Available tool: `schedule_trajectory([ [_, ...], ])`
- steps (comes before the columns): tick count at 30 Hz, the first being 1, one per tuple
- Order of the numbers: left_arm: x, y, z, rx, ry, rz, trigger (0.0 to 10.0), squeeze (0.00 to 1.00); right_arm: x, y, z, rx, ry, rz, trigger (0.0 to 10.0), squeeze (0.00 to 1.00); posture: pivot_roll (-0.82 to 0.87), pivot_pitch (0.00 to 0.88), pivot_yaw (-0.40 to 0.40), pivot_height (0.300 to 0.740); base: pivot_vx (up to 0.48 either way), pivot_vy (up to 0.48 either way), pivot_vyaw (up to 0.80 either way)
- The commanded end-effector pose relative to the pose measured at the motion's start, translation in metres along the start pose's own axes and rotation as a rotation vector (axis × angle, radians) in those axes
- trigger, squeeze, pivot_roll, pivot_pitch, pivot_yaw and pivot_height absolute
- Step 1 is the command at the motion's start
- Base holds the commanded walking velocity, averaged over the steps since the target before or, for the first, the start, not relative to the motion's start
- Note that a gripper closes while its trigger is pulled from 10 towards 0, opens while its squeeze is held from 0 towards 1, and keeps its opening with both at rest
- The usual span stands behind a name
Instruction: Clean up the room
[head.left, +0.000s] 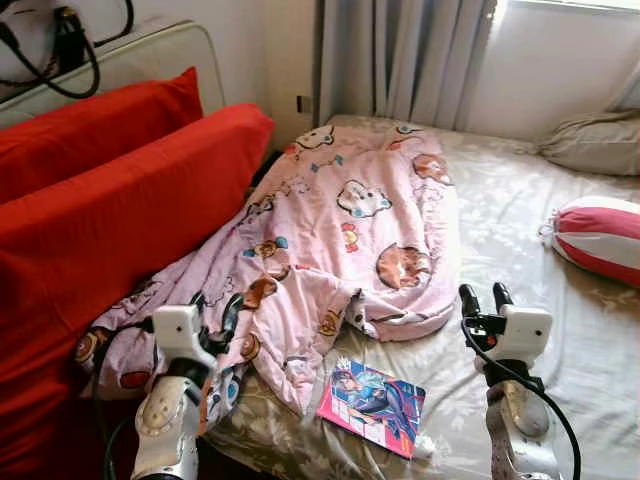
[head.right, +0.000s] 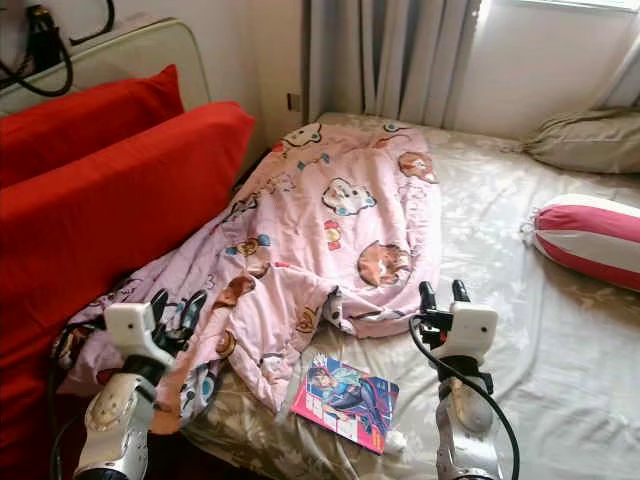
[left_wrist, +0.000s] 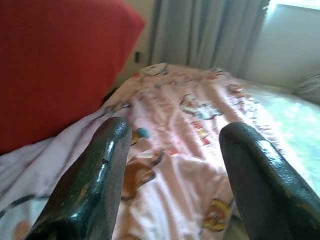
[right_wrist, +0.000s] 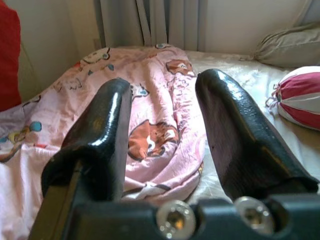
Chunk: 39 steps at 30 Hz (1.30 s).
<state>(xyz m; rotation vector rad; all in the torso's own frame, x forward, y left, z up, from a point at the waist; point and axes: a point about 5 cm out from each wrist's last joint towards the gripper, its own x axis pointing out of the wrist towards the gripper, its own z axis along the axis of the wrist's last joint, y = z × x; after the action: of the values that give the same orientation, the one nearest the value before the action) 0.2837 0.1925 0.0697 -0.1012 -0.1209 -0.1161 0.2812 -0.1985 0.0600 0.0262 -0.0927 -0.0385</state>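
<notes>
While the head views show the pink blanket (head.left: 340, 240) crumpled on the bed (head.left: 560, 350) and a comic book (head.left: 372, 405) near its edge, nothing seems tidied yet. Wrist views show left gripper (left_wrist: 175, 165) and right gripper (right_wrist: 165, 130) spread apart, empty.

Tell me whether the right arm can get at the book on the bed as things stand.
Probably yes. The book lies flat and uncovered on the sheet near the bed's front edge, just inboard of the right gripper, whose jaws are open and empty. The blanket ends beside the book, not over it.

Silver arms, black fingers (right_wrist: 105, 135), black cables
</notes>
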Motion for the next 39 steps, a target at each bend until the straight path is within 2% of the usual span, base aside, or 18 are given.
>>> schedule_trajectory([
  [1,-0.003,-0.001,0.0,-0.016,0.014,0.003,10.0,0.0,0.003,0.004,0.007,-0.021,-0.009,0.028,10.0,0.0,0.02,0.021,-0.019,0.71,0.0,0.0,0.0],
  [8,-0.008,-0.006,0.01,-0.025,0.01,-0.001,10.0,0.0,0.001,0.009,0.018,-0.007,-0.04,0.043,10.0,0.0,0.03,0.058,-0.017,0.666,0.0,0.0,0.0],
  [16,-0.012,-0.005,0.011,0.009,0.052,-0.019,10.0,0.0,-0.004,0.013,0.015,-0.023,0.027,0.056,10.0,0.0,0.02,0.043,-0.006,0.666,0.0,0.0,0.0],
  [21,-0.009,-0.013,0.017,0.002,0.047,-0.046,10.0,0.0,-0.006,0.011,0.015,-0.009,0.022,0.037,10.0,0.0,0.03,0.036,-0.001,0.637,0.0,0.0,0.0],
  [28,-0.01,-0.015,0.018,-0.004,0.054,-0.05,10.0,0.0,-0.009,0.014,0.013,0.006,0.034,0.046,10.0,0.0,0.03,0.043,-0.002,0.637,0.0,0.0,0.0],
  [39,-0.013,-0.014,0.016,-0.003,0.089,-0.036,10.0,0.0,-0.014,0.02,-0.002,0.036,0.124,0.115,10.0,0.0,0.04,0.08,-0.014,0.637,0.0,0.0,0.0],
])
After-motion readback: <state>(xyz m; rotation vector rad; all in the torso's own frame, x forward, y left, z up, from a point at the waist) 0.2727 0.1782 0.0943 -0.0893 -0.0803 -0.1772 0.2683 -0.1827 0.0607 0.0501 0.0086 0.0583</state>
